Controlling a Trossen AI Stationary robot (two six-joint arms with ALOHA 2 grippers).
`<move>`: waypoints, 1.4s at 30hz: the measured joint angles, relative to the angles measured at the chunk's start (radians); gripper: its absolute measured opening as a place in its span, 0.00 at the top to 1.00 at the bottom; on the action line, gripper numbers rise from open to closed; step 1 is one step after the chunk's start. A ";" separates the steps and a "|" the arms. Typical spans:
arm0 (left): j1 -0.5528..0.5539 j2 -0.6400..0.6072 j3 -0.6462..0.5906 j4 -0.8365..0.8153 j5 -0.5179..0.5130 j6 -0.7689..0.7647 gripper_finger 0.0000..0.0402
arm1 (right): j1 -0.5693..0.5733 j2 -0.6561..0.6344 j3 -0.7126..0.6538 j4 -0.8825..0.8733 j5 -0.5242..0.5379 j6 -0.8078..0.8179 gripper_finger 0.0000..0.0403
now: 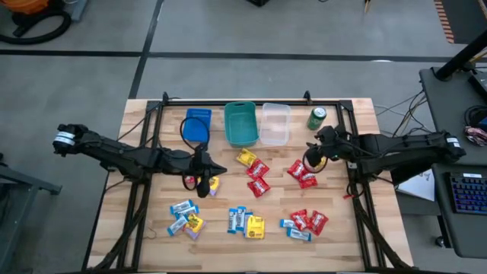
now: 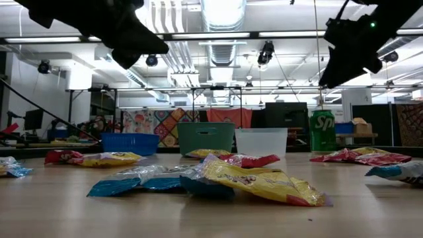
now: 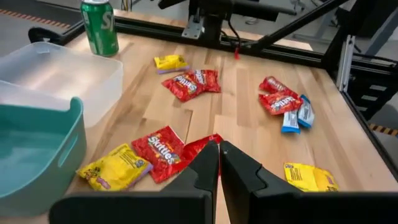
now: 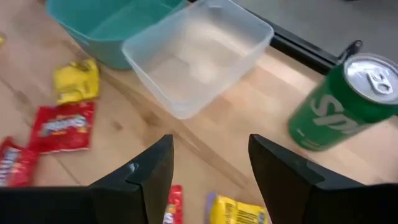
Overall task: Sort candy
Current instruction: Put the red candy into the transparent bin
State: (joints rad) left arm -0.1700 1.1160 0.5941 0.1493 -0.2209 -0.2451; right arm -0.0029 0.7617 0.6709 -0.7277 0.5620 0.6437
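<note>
Red, yellow and blue-white candy packets (image 1: 259, 186) lie flat in loose groups across the wooden table. My left gripper (image 1: 202, 183) is shut and empty, raised over a red and a yellow packet (image 1: 214, 183). In the left wrist view its tips (image 3: 219, 155) stand in front of a red packet (image 3: 158, 150). My right gripper (image 1: 313, 157) is open and empty, raised near the green can (image 1: 316, 118). In the right wrist view its fingers (image 4: 208, 155) stand wide apart above a yellow packet (image 4: 239, 211).
Three bins stand in a row at the table's far edge: blue (image 1: 198, 125), teal (image 1: 240, 123) and clear (image 1: 275, 123). The green can stands to the right of the clear bin. A black frame (image 1: 251, 101) runs around the table. Bare wood shows between the candy groups.
</note>
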 joint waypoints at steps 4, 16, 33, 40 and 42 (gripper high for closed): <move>0.002 0.002 0.000 0.000 -0.008 0.000 1.00 | 0.000 0.028 0.047 0.011 -0.021 0.000 0.50; 0.002 0.019 0.013 -0.001 0.016 0.024 1.00 | 0.000 0.086 0.147 0.011 -0.022 0.000 0.50; -0.008 -0.171 -0.117 0.036 0.046 -0.029 1.00 | -0.009 0.264 0.148 -0.128 -0.410 0.235 0.50; -0.007 -0.193 -0.138 0.052 0.020 -0.018 1.00 | -0.008 0.477 0.154 -0.156 -0.462 0.306 0.50; -0.007 -0.191 -0.138 0.051 0.020 -0.019 1.00 | -0.008 0.535 0.154 -0.153 -0.461 0.294 0.50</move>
State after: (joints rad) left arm -0.1768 0.9249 0.4557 0.2005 -0.2008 -0.2638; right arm -0.0113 1.2971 0.8253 -0.8810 0.1009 0.9373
